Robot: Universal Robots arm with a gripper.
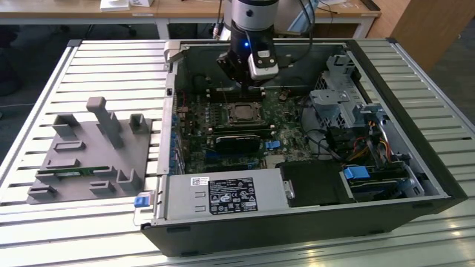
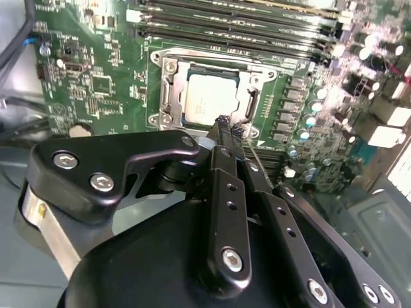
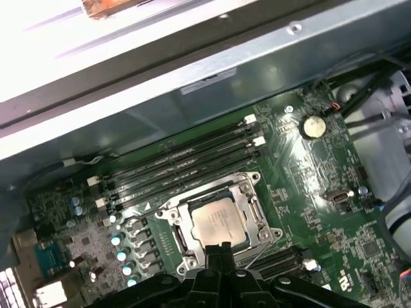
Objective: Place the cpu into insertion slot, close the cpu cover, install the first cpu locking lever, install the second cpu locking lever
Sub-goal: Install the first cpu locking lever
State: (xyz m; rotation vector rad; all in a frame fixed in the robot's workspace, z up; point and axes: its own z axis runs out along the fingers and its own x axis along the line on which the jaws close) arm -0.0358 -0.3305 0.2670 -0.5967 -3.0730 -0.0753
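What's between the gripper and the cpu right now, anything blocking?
Nothing visible. In the second wrist view the gripper hangs at the socket's edge, with open air between it and the cpu. The cpu is already seated, framed by the cpu cover. A thin wire lever runs beside the gripper, not across the chip.

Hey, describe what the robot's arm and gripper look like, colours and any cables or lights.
The arm is a silver-grey cylinder with a black wrist, a glowing blue light, a silver box bolted on, and black cables running beside it. The gripper is matte black, with slim jointed fingers dotted with silver screws.
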